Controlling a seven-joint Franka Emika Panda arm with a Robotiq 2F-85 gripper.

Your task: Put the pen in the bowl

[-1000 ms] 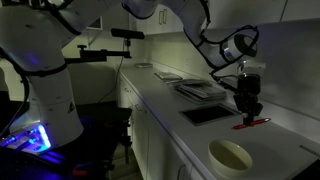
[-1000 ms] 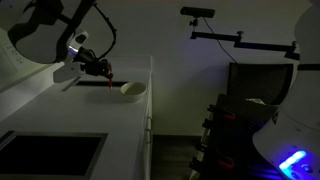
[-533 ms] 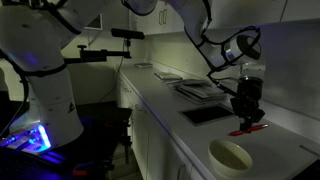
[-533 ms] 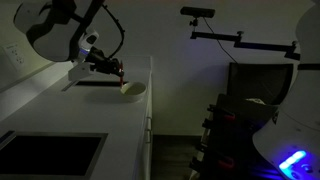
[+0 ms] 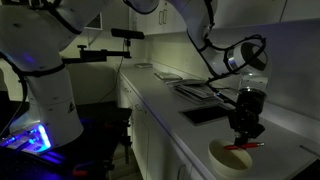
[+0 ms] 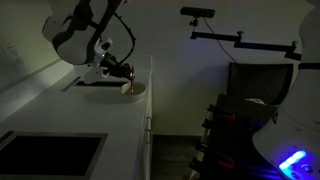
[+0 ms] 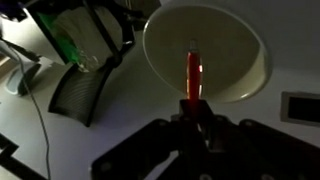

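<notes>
Since a second ago we have carried the pen (image 7: 193, 72) from beside the mat (image 5: 205, 113) to over the bowl (image 7: 160, 60). Our gripper (image 7: 194, 108) is clamped around its middle. We judge it best to lower slightly, then let go, so it cannot bounce out. Wrist view shows it centred; in an exterior view the pen (image 5: 240, 146) hangs just above the rim.

We can read no text, label, brand, number or sign in any view. The pictures are dim and coarse, and we make out no lettering on the pen (image 7: 193, 75), the bowl (image 7: 238, 62), the pincer (image 7: 195, 108) or the desk (image 6: 90, 120).
</notes>
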